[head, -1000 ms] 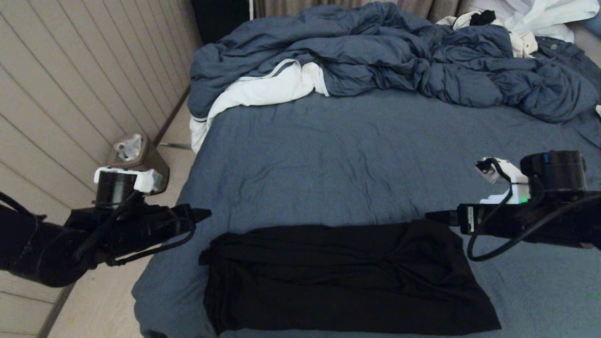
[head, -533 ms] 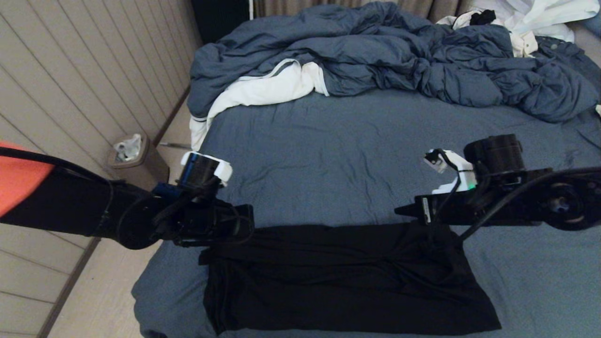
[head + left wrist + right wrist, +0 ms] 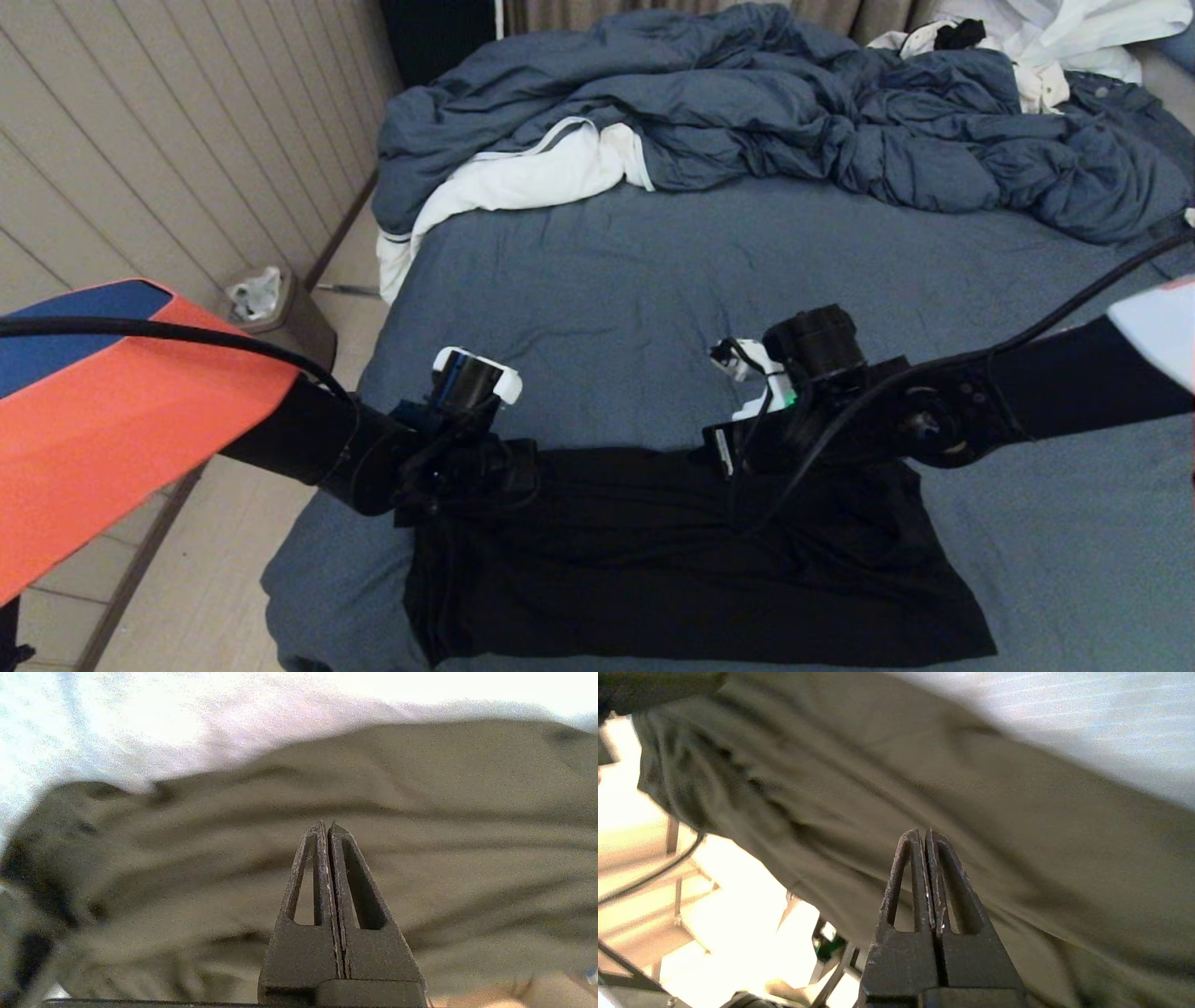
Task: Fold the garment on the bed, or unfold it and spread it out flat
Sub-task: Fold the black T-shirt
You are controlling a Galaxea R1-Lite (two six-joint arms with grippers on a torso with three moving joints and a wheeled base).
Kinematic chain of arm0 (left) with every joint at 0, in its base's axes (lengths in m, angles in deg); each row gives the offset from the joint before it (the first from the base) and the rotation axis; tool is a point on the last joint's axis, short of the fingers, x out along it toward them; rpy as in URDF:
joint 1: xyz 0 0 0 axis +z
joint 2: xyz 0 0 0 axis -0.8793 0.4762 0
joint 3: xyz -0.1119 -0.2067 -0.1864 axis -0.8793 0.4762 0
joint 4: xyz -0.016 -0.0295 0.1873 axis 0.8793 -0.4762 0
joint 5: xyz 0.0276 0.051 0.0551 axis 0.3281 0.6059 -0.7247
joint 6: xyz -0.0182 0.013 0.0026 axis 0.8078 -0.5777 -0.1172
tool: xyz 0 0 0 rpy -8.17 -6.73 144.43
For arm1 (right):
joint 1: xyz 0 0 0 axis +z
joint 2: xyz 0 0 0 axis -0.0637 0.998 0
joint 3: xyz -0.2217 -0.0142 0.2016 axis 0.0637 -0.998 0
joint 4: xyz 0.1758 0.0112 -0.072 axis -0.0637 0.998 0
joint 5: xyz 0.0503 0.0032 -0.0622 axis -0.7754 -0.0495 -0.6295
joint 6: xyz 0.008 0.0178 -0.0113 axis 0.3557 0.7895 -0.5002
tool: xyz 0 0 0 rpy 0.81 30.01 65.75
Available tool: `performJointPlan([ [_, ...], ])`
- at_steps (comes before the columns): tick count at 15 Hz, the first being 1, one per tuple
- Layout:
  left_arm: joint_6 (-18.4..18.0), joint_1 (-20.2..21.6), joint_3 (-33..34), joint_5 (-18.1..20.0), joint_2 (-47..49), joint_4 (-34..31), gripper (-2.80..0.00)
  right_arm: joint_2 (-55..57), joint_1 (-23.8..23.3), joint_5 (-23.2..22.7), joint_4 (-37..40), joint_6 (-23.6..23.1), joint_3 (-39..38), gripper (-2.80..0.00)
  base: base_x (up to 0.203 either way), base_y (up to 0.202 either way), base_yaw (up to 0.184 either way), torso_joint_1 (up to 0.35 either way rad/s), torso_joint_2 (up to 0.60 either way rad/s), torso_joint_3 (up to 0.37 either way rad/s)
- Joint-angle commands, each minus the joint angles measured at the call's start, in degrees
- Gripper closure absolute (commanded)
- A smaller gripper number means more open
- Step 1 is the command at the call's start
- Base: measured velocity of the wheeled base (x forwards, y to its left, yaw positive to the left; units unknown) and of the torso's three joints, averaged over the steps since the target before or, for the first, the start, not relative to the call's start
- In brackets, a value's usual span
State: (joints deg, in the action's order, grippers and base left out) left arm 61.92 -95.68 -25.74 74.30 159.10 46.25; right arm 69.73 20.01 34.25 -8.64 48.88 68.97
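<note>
left pincer (image 3: pixel 327 828) closed over garment (image 3: pixel 672 560), right pincer (image 3: pixel 924 835) likewise

Your head view is dim and soft, the black jersey T-shirt (image 3: pixel 691 551) nearly detail-free against the slate-blue bed (image 3: pixel 653 280). Both wrist views are grainy, blurred across the cloth and blown out to white at their edges.

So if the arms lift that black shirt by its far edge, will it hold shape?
Probably not: the black shirt lies in soft wrinkles, so it should droop. It looks thin and light. On the bed sheet it may drag and bunch.
</note>
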Motion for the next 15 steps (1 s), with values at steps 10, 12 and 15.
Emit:
performJointPlan([
  [10, 0.4, 1.5, 2.2, -0.1, 2.4, 2.8, 0.0, 12.5, 6.8, 3.9, -0.2, 1.5, 7.9, 0.0, 0.0, 0.0, 0.0, 0.0, 0.0, 0.0],
  [12, 0.8, 0.8, 5.6, 0.1, 1.2, 3.2, 0.0, 12.9, 6.7, 4.1, -0.1, 1.6, 8.7, 0.0, 0.0, 0.0, 0.0, 0.0, 0.0, 0.0],
  [15, 1.6, -0.4, 12.4, 0.2, 1.3, 9.0, 0.0, 12.6, 6.7, 4.4, -0.2, 1.7, 9.0, 0.0, 0.0, 0.0, 0.0, 0.0, 0.0, 0.0],
])
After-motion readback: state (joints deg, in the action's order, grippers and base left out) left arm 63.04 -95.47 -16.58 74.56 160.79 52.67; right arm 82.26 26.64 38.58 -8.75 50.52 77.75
